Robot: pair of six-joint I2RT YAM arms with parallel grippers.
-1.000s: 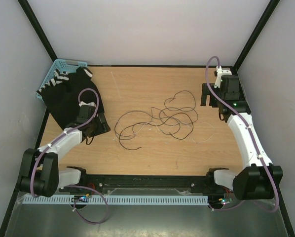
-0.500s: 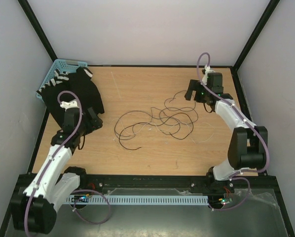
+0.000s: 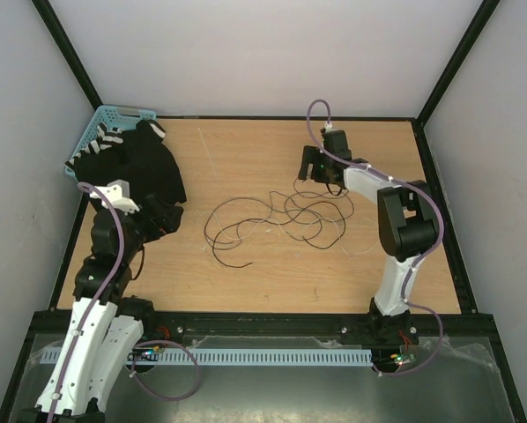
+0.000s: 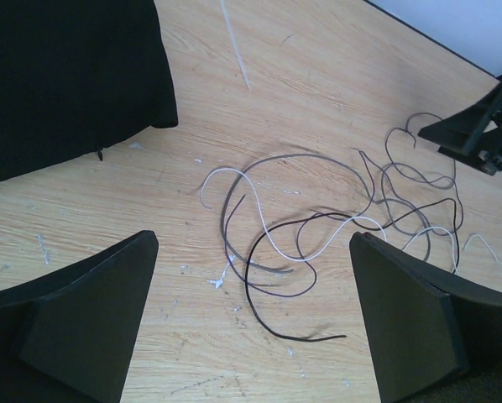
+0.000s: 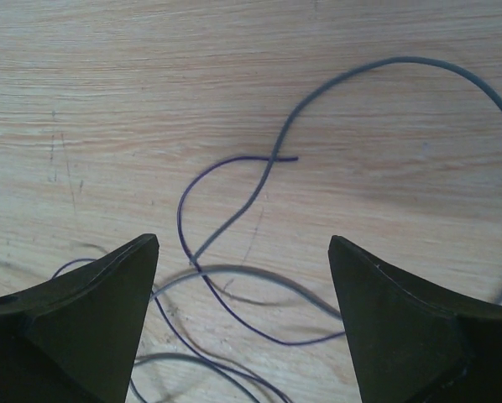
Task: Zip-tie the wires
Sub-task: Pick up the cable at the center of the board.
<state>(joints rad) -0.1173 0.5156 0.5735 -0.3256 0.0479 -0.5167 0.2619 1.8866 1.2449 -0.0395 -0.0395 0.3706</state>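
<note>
The wires (image 3: pixel 285 211) look black, one perhaps white, on a tan wood-grain table (image 3: pixel 246 150); cloth (image 3: pixel 140 167) black, basket (image 3: pixel 114 112) light blue.

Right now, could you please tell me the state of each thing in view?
Wires: loose tangle, flat on the table, untied.
Zip tie: lying straight, apart from the wires, unlooped.
Left gripper: open, empty.
Right gripper: open, empty, over the wires.
Cloth: crumpled, partly over the basket.
</note>
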